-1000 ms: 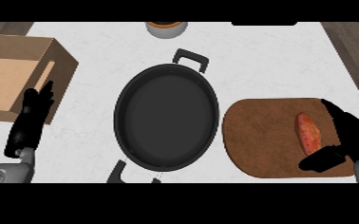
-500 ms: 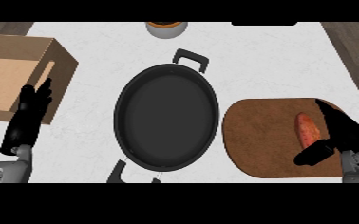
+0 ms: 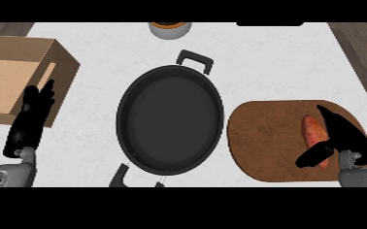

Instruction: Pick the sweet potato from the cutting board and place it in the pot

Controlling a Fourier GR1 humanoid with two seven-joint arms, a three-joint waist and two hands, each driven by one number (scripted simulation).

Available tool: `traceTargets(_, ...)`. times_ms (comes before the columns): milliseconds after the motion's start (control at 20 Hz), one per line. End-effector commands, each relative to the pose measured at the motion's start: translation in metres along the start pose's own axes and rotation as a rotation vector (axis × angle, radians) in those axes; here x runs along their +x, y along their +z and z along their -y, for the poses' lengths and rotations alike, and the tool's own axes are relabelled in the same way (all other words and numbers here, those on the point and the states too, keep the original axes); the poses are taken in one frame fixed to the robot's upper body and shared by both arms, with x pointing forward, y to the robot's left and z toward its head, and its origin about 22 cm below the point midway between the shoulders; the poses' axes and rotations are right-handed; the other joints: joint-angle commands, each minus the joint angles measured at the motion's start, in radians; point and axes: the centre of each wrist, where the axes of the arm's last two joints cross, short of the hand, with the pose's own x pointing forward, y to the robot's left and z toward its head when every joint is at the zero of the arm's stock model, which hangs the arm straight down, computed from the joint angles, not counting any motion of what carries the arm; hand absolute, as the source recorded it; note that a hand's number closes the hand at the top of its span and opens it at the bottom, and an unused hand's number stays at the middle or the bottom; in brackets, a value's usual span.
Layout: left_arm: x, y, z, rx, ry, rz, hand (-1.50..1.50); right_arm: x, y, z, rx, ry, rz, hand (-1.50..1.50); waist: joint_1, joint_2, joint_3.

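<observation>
The sweet potato (image 3: 315,132) lies on the round brown cutting board (image 3: 269,140), toward the board's right side, its reddish-orange length running roughly from the far end to the near end. The cutting board sits at the worktop's (image 3: 272,63) right edge, in the near half, just beside the pot (image 3: 170,119) without clearly touching it. The right hand (image 3: 342,135) is over the board's right part: its fingers reach along the right flank of the sweet potato and its thumb crosses over the near part, so the hand is curled partway round the vegetable from two sides; whether the pads actually press on it cannot be told from this angle. The sweet potato rests on the wood, not lifted. The pot is a wide, dark, shallow vessel in the middle of the worktop, with one handle pointing to the far edge and another to the near edge, and its inside shows only a bare dark bottom. The left hand (image 3: 30,121) shows at the worktop's left edge, fingers straight and together, pointing away from the robot, lying against the near right side of an open cardboard box (image 3: 28,77) that occupies the far left corner area. At the far edge, near the middle, stands a small pale cup (image 3: 170,29) with something orange-brown in it.
</observation>
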Motion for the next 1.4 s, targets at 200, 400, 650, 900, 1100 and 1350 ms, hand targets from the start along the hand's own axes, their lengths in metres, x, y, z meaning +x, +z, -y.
traceTargets(200, -0.005, -0.007, 0.002, 0.000, 0.008, 0.004, 0.00, -0.003, -0.015, -0.009, 0.014, -0.003, -0.007, -1.50, -0.001, 0.000, 0.000)
traceTargets(400, -0.020, 0.005, 0.011, -0.002, 0.003, 0.022, 0.00, -0.017, -0.021, -0.027, 0.020, -0.014, -0.019, -1.50, -0.001, 0.000, 0.000)
traceTargets(650, -0.014, -0.004, -0.002, -0.009, 0.002, 0.007, 0.00, -0.023, -0.021, -0.039, -0.028, -0.002, 0.062, 1.50, -0.001, 0.000, 0.000)
traceTargets(900, -0.001, 0.000, -0.002, -0.004, 0.005, -0.005, 0.00, -0.009, -0.032, 0.001, -0.132, 0.076, 0.092, 1.50, 0.003, 0.000, 0.000)
traceTargets(1100, 0.005, 0.017, 0.005, 0.001, -0.001, 0.000, 0.00, -0.002, -0.020, -0.027, -0.187, 0.112, 0.125, 1.50, 0.003, -0.001, 0.000)
traceTargets(1350, -0.002, 0.002, 0.006, 0.002, 0.013, 0.005, 0.00, -0.023, 0.016, -0.031, -0.238, 0.147, 0.223, 1.50, -0.011, -0.002, 0.000)
